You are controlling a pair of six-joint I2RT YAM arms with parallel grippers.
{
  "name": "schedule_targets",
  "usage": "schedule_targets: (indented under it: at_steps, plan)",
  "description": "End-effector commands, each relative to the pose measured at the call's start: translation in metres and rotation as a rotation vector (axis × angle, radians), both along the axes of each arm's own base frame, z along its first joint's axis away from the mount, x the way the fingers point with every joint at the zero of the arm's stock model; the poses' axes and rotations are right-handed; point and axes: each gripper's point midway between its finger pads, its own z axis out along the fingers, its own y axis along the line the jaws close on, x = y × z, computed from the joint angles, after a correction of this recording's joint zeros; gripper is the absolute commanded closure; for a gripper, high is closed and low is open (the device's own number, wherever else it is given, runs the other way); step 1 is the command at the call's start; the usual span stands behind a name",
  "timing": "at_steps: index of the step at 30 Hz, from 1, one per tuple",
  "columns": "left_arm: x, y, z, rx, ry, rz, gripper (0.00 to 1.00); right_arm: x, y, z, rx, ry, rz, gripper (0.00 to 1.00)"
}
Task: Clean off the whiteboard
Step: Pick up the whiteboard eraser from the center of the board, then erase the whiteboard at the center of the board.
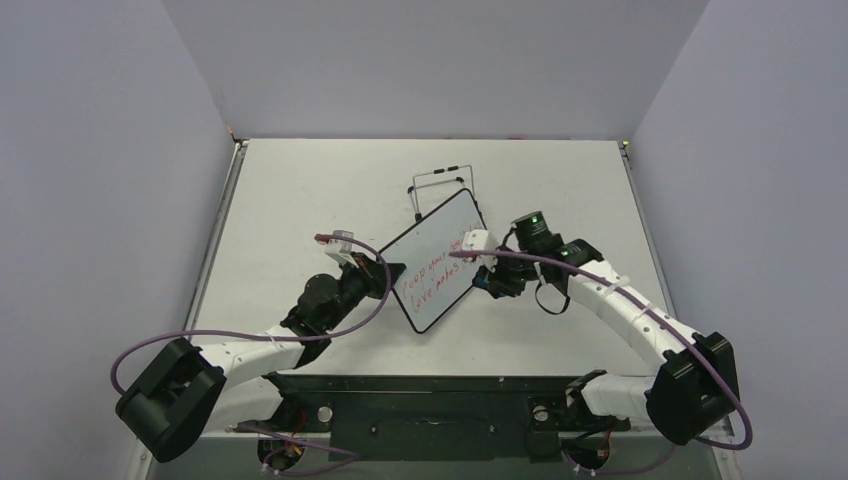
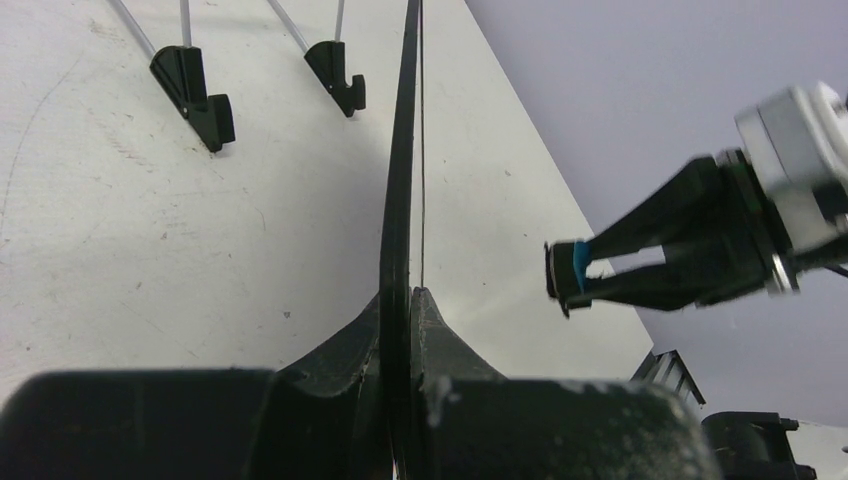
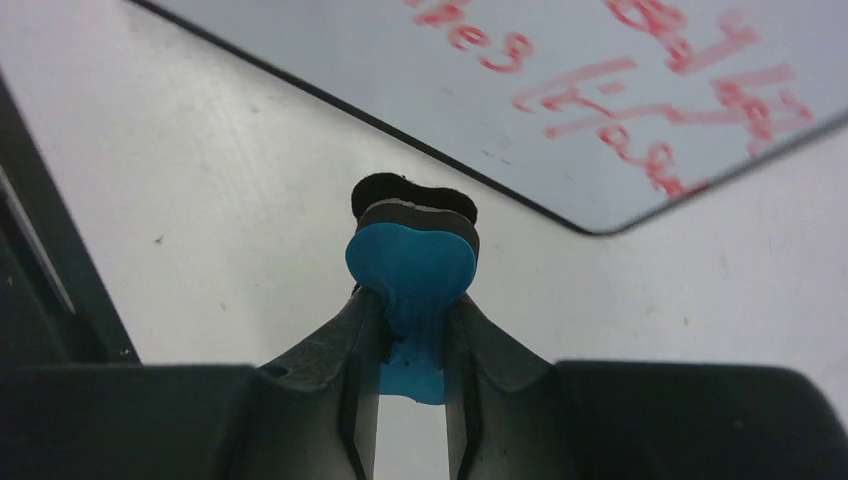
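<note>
nearest the right wrist camera, the right gripper (image 3: 412, 305) was clamped on a small blue eraser with a dark felt pad (image 3: 412, 255), its two black fingers pinching the blue body from either side. just beyond the eraser we saw the lower rim and a rounded corner of the small rectangular whiteboard with a thin black frame (image 3: 560, 90), its white face carrying red handwritten lines (image 3: 690, 55). in the left wrist view a gap showed between the eraser and the board's face, so the two were near but apart. the left gripper (image 2: 404, 310) was closed on the board's near edge, and the frame ran edge-on up between its fingers. from above, the board sat about mid-table, slanted, between the two grippers, with its written face turned up and toward the right arm. we could not tell whether its lower edge rested on the pale grey table (image 1: 300, 200). behind the board stood a silver-grey wire stand (image 1: 441, 185), close to its far corner, and two of its black feet rested on the table.
</note>
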Motion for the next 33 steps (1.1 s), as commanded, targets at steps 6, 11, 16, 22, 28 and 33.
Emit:
schedule_targets:
  at_steps: [6, 11, 16, 22, 28, 33]
  plan:
    - [0.005, -0.002, 0.012, -0.081, -0.002, 0.026, 1.00, -0.029, 0.075, 0.020, -0.136, -0.256, 0.482, 1.00]
    - [0.006, -0.004, 0.018, -0.090, -0.005, 0.021, 1.00, -0.028, 0.085, 0.038, -0.107, -0.334, 0.459, 1.00]
    - [0.004, -0.006, 0.019, -0.109, 0.003, 0.016, 1.00, -0.035, 0.090, 0.033, -0.053, -0.296, 0.445, 1.00]
    - [0.006, -0.010, 0.019, -0.114, 0.025, 0.013, 1.00, -0.035, 0.087, 0.039, -0.055, -0.321, 0.450, 1.00]
    - [0.007, -0.019, 0.019, -0.132, 0.032, -0.010, 1.00, -0.038, 0.081, 0.046, -0.063, -0.282, 0.461, 1.00]
    - [0.008, -0.030, 0.020, -0.127, 0.038, -0.040, 1.00, -0.036, 0.078, 0.047, -0.040, -0.243, 0.452, 1.00]
